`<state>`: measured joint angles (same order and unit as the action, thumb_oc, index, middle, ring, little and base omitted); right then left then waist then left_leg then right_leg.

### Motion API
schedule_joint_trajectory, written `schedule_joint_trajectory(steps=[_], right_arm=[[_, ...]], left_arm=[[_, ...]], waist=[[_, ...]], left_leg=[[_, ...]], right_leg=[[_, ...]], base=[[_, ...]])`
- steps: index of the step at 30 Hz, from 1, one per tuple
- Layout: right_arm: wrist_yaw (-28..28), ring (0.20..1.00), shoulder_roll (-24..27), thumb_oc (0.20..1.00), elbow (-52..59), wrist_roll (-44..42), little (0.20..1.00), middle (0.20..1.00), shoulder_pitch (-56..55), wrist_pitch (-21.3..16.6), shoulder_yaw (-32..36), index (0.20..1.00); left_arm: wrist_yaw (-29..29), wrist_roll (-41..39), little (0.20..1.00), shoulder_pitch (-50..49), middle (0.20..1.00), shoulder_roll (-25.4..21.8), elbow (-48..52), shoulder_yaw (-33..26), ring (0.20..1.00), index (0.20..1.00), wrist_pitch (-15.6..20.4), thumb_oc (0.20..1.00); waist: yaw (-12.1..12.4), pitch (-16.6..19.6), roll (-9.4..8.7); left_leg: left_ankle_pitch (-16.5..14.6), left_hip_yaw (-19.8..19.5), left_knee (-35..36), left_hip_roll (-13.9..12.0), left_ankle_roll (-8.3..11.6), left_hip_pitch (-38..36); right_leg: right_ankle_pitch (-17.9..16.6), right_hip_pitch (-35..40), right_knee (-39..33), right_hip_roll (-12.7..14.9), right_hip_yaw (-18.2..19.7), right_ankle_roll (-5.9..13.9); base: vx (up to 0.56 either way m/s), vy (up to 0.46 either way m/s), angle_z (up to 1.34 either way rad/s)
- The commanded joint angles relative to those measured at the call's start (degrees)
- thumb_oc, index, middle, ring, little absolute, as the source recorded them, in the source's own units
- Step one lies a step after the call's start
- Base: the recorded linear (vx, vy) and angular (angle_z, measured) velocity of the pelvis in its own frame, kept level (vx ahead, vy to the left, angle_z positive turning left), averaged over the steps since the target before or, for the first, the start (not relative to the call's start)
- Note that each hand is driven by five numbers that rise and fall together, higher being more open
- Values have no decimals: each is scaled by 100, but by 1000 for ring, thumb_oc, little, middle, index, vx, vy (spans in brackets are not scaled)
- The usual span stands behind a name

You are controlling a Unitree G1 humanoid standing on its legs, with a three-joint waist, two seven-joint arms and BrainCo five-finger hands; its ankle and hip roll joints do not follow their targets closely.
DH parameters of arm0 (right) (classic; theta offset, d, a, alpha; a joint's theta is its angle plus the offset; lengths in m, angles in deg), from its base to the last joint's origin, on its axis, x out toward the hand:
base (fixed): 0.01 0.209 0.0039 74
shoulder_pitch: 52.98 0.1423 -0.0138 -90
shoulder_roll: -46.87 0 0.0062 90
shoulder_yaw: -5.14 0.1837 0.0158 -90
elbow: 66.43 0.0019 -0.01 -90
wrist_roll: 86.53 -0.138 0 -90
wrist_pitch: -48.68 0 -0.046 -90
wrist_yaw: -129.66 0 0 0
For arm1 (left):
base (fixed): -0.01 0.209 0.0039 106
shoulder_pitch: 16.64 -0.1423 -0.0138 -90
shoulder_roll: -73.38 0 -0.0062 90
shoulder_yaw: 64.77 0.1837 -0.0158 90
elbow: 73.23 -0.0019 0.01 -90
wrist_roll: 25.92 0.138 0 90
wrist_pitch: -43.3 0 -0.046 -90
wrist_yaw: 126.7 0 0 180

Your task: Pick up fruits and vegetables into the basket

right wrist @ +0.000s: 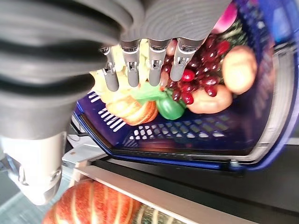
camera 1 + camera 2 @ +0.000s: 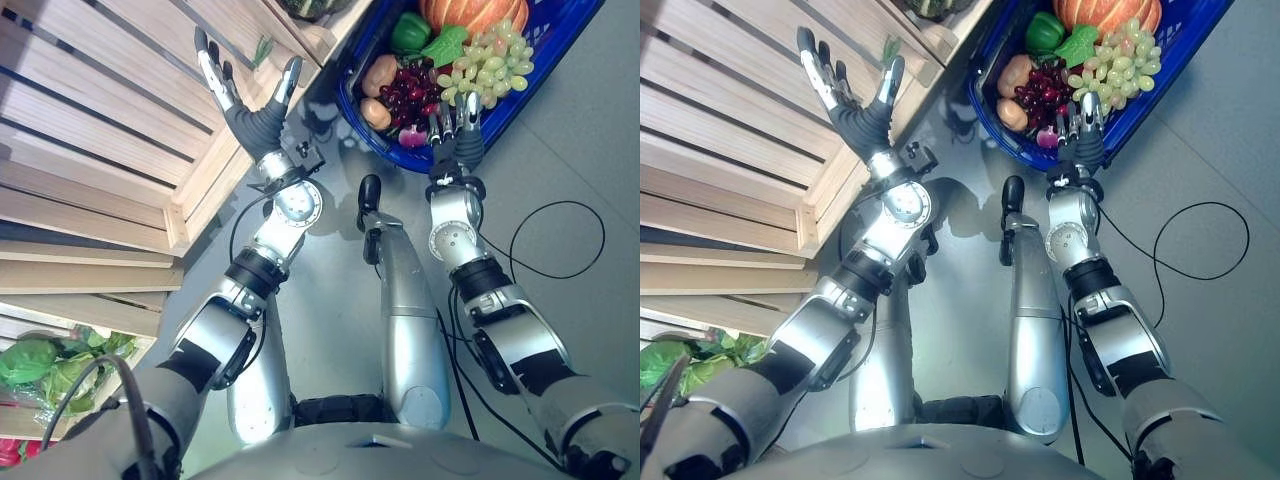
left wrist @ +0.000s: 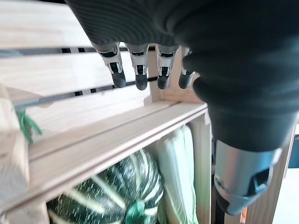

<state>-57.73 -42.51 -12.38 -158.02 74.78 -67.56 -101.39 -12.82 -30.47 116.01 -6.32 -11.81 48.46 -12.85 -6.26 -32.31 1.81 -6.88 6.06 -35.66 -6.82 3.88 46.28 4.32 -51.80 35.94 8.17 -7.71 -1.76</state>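
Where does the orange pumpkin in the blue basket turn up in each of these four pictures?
Left eye view: orange pumpkin at the top edge, at the back of the blue basket.
Right eye view: same spot at the top edge, behind the green grapes.
Left wrist view: not there; it shows a dark green squash in a wooden crate.
Right wrist view: low in the basket, past the right hand.
Shared landmark: the green pepper beside it.

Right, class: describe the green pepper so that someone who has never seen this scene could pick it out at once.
Find the blue basket on the floor ahead of the robot's right hand. The green pepper lies in it beside the orange pumpkin, above the dark red grapes. Unlike the pale green grapes, it is one smooth, glossy, deep green piece.
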Motion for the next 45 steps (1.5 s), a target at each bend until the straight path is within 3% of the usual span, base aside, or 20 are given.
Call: schedule_joint_trajectory(steps=[1,5,13,14,16,20,22,25,30,33,37,45], right_arm=[[246,1000,-163,1000,239,350,1000,1000,-303,-290,-53,1000],[282,1000,-298,1000,389,536,1000,1000,-787,-296,-166,1000],[421,1000,-314,1000,571,1032,1000,1000,-1801,-257,-211,1000],[535,1000,-301,1000,566,1259,1000,1000,-2047,-228,-132,1000],[546,1000,-280,1000,648,1393,1000,1000,-2192,-175,-80,1000],[708,1000,-181,1000,903,1769,1000,1000,-2667,-94,99,1000],[724,1000,-193,1000,916,2106,1000,1000,-2821,1,186,1000],[705,1000,-241,1000,1006,2571,1000,1000,-3131,259,309,1000],[887,1000,-245,1000,1017,3077,1000,1000,-3562,689,425,1000],[1002,1000,-237,1000,874,3538,1000,1000,-3744,902,391,1000],[1155,1000,-245,1000,685,3900,1000,1000,-3965,1172,346,1000],[1402,1000,-253,1000,190,4541,1000,1000,-4115,1642,209,1000]], left_arm=[[-132,176,1000,-264,1000,-94,75,5,1000,1000,57,1000],[-15,-131,1000,-701,1000,-217,99,-89,1000,1000,-126,1000],[1081,-869,1000,-1714,1000,-564,64,-141,1000,1000,-321,1000],[1663,-1129,1000,-2002,1000,-603,-27,-219,1000,1000,-456,1000],[1960,-1236,1000,-2202,1000,-656,-31,-271,1000,1000,-458,1000],[3294,-1986,1000,-2840,1000,-849,-57,-454,1000,1000,-710,1000],[4239,-2441,1000,-3084,1000,-907,-95,-522,1000,1000,-949,1000],[5276,-2812,1000,-3585,1000,-916,-144,-717,1000,1000,-1158,1000],[6267,-2787,1000,-4108,1000,-989,-297,-936,1000,1000,-1547,1000],[6771,-2846,1000,-4325,1000,-1010,-435,-1002,1000,1000,-1686,1000],[6935,-2726,1000,-4579,1000,-1014,-685,-1134,1000,1000,-1905,1000],[7464,-2174,1000,-4744,1000,-1001,-1334,-1166,1000,1000,-2024,1000]], waist=[[124,251,-98],[179,251,-166],[275,251,-272],[295,251,-265],[306,251,-260],[332,251,-251],[348,285,-242],[352,567,-238],[367,1006,-219],[359,1250,-201],[387,1570,-209],[414,1835,-252]], left_leg=[[193,25,579,170,-31,-151],[140,38,728,259,-83,-650],[-1,98,888,311,-222,-1744],[-18,121,940,320,-251,-1997],[-9,136,1013,319,-259,-2181],[150,240,1392,358,-354,-2833],[126,253,1530,371,-375,-3132],[114,294,1794,404,-409,-3493],[77,336,2208,453,-459,-4014],[43,343,2372,487,-479,-4293],[14,343,2496,506,-494,-4500],[109,317,2948,516,-464,-4852]], right_leg=[[633,461,158,-236,-113,343],[533,1003,-146,-196,-142,390],[353,2123,-614,4,-170,460],[307,2378,-717,41,-179,494],[261,2563,-832,60,-178,517],[-21,3220,-1328,152,-190,550],[-41,3530,-1474,191,-228,574],[-102,3915,-1786,219,-209,638],[-121,4407,-2126,217,-215,728],[-140,4645,-2281,213,-180,777],[-191,4824,-2421,240,-201,840],[-308,5078,-2726,212,-266,962]], base=[[-22,125,3],[-24,142,2],[20,169,1],[49,155,-1],[48,165,-1],[6,196,-6],[83,146,-2],[122,142,-3],[119,114,-10],[148,105,-10],[109,61,-9],[11,29,-4]])
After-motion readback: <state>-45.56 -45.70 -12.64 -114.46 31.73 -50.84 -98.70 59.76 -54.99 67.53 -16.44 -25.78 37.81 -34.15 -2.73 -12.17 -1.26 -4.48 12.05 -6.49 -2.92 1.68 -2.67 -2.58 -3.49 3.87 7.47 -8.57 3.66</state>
